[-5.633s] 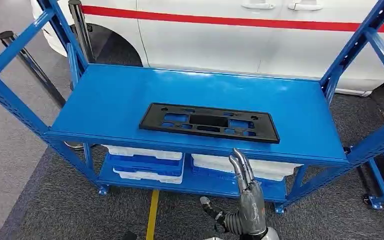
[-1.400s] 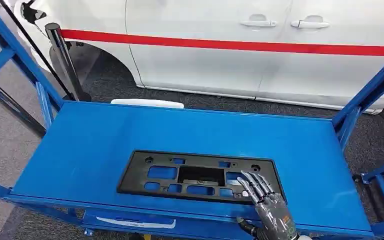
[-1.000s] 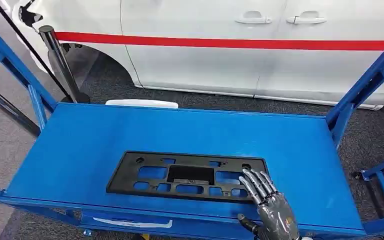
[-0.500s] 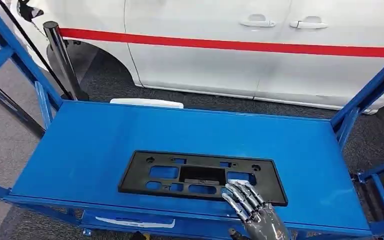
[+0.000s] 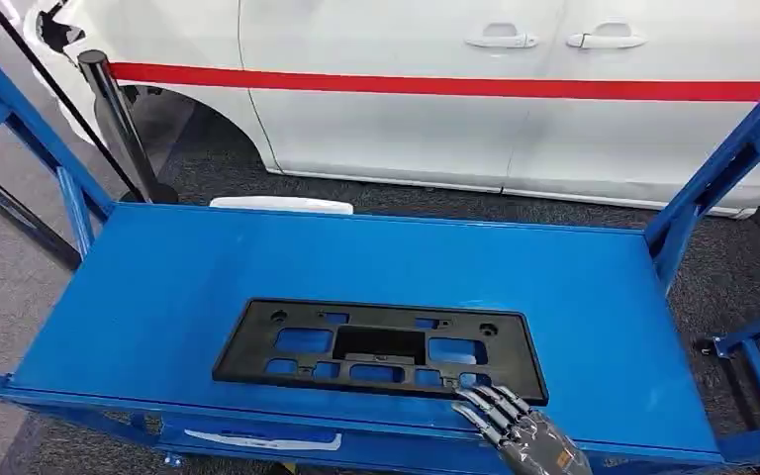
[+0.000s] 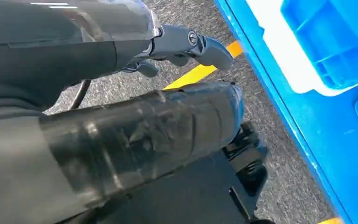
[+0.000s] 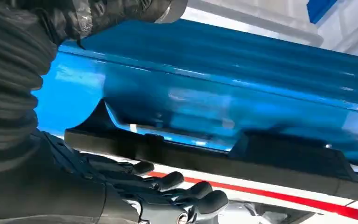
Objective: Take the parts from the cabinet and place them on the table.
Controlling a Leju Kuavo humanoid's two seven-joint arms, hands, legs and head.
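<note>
A flat black plastic frame with several cut-outs (image 5: 381, 348) lies on the top shelf of the blue rack (image 5: 594, 297), near its front edge. My right hand (image 5: 524, 435) comes up from below at the frame's front right corner, fingers spread and reaching its front edge, gripping nothing. In the right wrist view the frame's dark edge (image 7: 261, 156) runs just past the right hand (image 7: 168, 191), whose fingers curl loosely. My left hand (image 6: 182, 44) hangs low beside the rack over the carpet, holding nothing.
A white car with a red stripe (image 5: 455, 109) stands close behind the rack. Blue uprights (image 5: 722, 158) rise at the rack's sides, and a black post (image 5: 119, 124) stands at the back left. A white and blue tray (image 6: 326, 42) sits on the lower shelf. A yellow floor line (image 6: 200, 72) runs underneath.
My right hand has moved down near the frame's front edge. The view came closer to the rack since the earliest frame and sways slightly. The frame has not moved.
</note>
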